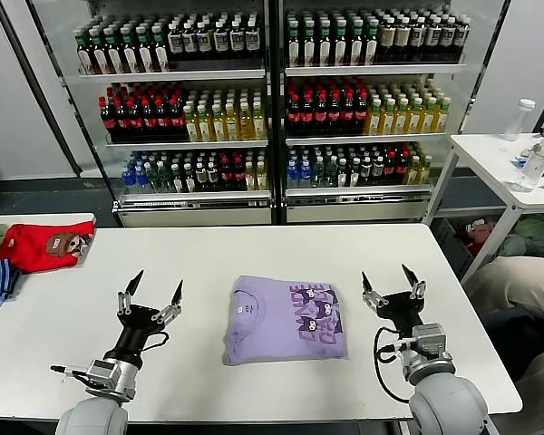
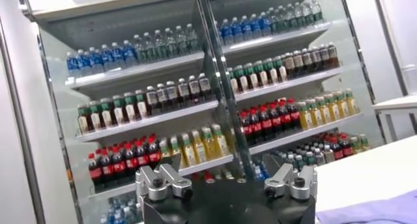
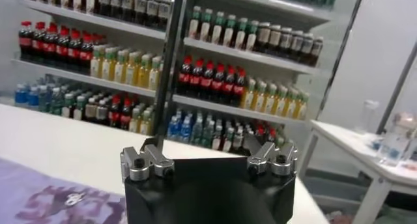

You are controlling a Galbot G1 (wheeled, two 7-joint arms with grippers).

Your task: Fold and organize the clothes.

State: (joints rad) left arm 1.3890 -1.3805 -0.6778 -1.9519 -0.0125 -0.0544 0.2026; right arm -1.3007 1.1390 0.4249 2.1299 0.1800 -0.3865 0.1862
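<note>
on the table: i see the lavender t-shirt (image 1: pixel 285 320) folded in a neat rectangle on the white table (image 1: pixel 254 249), between both grippers.
left gripper (image 1: pixel 150 291): fingers spread, holding nothing.
right gripper (image 1: pixel 392 284): fingers spread, holding nothing.
handling: i judge it light, soft, floppy; i'd pinch the edges.
print: dark cartoon cats, lettering unreadable.
</note>
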